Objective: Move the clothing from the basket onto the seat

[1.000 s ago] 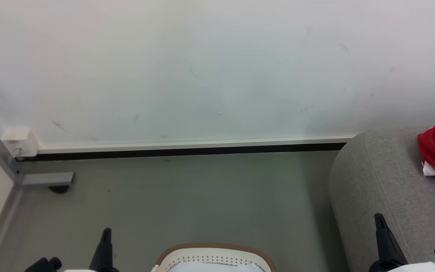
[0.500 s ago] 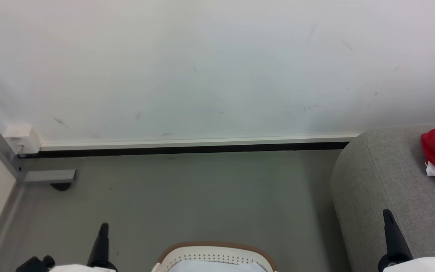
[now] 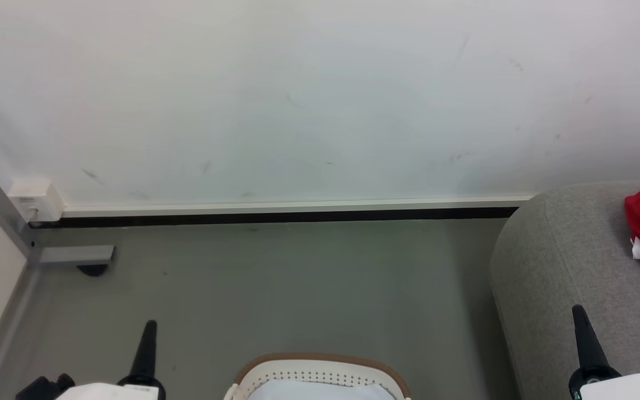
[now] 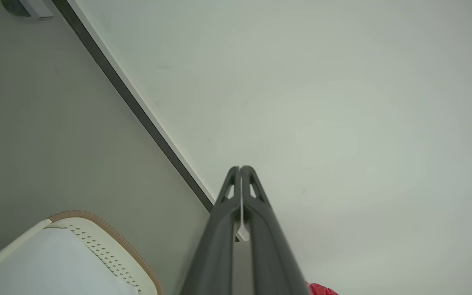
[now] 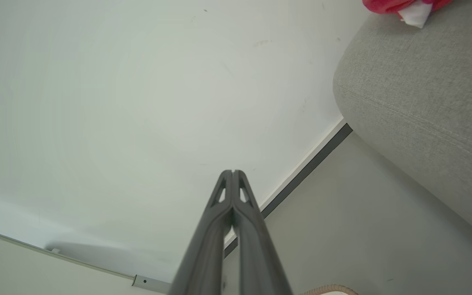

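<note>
One basket [image 3: 320,376] holds a pale cloth [image 3: 320,392]

The left claw [image 4: 241,169] is built of two long fingers [image 4: 215,246] in matte dark grey, broad at the root and narrowing to blunt, rounded tips. Near each tip a slim triangular window is cut through the finger, leaving thin ribs around it. The right claw [image 5: 232,172] has the same shape, colour and cut-outs. In the head view each claw reads as a slender black spike set in a round black collar [image 3: 592,376]. Behind the collars sit smooth white forearm shells [image 3: 628,386] with softly rounded edges. A stubby black knob [image 3: 42,386] juts out beside the left shell.
</note>
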`<state>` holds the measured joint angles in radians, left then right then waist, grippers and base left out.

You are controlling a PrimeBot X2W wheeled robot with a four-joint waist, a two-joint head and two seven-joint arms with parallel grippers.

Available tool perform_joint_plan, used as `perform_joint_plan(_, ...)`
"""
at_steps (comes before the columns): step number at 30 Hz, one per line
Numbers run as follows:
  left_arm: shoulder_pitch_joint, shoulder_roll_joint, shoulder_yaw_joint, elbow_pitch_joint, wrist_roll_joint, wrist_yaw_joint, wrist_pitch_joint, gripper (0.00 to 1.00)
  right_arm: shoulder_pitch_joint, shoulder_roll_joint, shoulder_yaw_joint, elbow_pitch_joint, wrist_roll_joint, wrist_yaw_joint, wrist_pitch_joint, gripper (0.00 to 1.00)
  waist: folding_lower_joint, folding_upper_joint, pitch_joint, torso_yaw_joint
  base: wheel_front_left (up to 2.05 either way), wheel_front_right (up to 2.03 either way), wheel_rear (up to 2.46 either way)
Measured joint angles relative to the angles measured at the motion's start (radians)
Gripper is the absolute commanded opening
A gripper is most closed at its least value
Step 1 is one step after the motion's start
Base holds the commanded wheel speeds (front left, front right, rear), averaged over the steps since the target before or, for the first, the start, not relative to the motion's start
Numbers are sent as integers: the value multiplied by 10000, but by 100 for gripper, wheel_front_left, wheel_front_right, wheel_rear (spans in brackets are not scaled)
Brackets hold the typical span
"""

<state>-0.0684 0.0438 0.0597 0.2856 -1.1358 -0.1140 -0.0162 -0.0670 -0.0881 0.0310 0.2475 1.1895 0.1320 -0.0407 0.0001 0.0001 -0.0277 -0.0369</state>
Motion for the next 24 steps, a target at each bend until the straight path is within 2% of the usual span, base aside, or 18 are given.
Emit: perform_joint_plan(24, -185, 6, 253, -138, -2096, -81, 594, 0, -158, 44, -477, 0, 1985, 0, 573, 0, 0, 0, 111, 144, 0, 0, 0)
